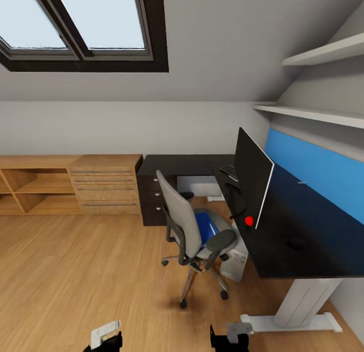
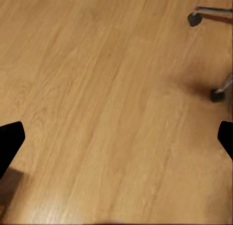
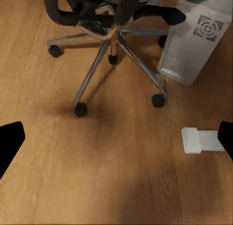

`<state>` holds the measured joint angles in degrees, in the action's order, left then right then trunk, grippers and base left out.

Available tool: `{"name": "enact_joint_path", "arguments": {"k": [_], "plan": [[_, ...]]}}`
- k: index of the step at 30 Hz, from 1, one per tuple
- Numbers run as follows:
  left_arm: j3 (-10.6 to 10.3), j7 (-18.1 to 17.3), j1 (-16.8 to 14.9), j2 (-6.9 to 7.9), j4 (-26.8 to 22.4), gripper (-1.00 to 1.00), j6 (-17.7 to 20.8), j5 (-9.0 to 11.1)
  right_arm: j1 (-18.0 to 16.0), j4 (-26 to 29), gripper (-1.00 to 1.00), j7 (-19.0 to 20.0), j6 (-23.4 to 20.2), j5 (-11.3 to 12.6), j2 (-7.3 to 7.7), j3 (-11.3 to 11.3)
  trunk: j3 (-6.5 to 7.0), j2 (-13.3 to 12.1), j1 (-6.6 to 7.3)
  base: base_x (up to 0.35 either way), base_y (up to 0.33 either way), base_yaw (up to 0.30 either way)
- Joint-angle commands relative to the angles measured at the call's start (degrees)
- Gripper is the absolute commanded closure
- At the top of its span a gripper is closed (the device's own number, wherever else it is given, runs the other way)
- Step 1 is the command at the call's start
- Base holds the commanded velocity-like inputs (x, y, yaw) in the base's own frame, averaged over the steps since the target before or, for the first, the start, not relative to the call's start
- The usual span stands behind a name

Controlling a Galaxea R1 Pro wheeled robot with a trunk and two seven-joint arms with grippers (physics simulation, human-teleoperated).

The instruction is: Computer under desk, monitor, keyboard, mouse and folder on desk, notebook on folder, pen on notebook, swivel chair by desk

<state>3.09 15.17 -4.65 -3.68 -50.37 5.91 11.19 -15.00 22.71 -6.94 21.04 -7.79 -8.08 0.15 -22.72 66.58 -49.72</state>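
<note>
The head view showed the flat bright blue folder (image 1: 204, 226) lying on the grey swivel chair (image 1: 188, 225) beside the glossy black desk (image 1: 283, 246). The right wrist view showed the chair's chrome star base (image 3: 109, 50) and the silver-grey computer tower (image 3: 194, 40). The left gripper (image 2: 116, 142) and right gripper (image 3: 116, 142) hung spread wide above the wooden floor (image 2: 97, 89), well short of the folder.

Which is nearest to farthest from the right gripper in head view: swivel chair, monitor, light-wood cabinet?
1. swivel chair: just ahead of the right gripper, on the floor.
2. monitor: beyond the chair, up on the desk.
3. light-wood cabinet: farthest, against the far wall, left.
</note>
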Motion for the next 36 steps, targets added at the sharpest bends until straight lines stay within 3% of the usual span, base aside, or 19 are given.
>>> {"name": "enact_joint_path", "arguments": {"k": [1,4,9,13,18,26,36], "plan": [[0.08,0.38,-0.97,-0.23,-1.51,-1.0,1.94,0.48,-1.29,0.06,-1.0,-0.53,-1.14,-0.59,-0.32,0.0,-0.27,0.46,-0.23,0.0,0.0,0.0],[0.06,0.94,-6.67,-0.75,-5.97,-1.0,7.84,0.43,-7.37,0.41,-1.0,-0.62,-6.88,-0.55,-1.32,0.02,-0.81,1.66,-0.89,0.0,0.0,0.0],[0.07,1.0,-13.63,-0.89,-8.06,-1.0,13.99,0.66,-13.09,1.21,-1.0,-0.62,-15.43,-0.47,-1.81,0.02,-1.7,3.67,-1.98,0.0,0.0,0.0],[0.08,1.02,-16.16,-1.41,-10.07,-1.0,17.75,0.79,-17.21,3.26,-1.0,-0.58,-24.04,-0.4,-1.92,0.02,-2.42,5.27,-2.86,0.0,0.0,0.0],[0.16,0.92,-16.87,-2.31,-14.62,-1.0,19.0,0.82,-19.19,7.86,-1.0,-0.23,-31.63,0.14,-1.92,-0.19,-3.32,7.28,-3.96,0.0,0.0,0.0],[0.16,0.83,-17.09,-2.47,-16.15,-1.0,19.23,0.77,-19.59,8.83,-1.0,0.02,-33.44,2.88,-1.92,-0.22,-4.76,10.49,-5.72,0.0,0.0,0.0],[0.24,0.82,-17.14,-2.47,-13.82,-1.0,19.2,0.6,-19.57,5.66,-1.0,0.04,-27.53,3.42,-1.92,-0.24,-6.55,14.5,-7.91,0.0,0.0,0.0]]}}
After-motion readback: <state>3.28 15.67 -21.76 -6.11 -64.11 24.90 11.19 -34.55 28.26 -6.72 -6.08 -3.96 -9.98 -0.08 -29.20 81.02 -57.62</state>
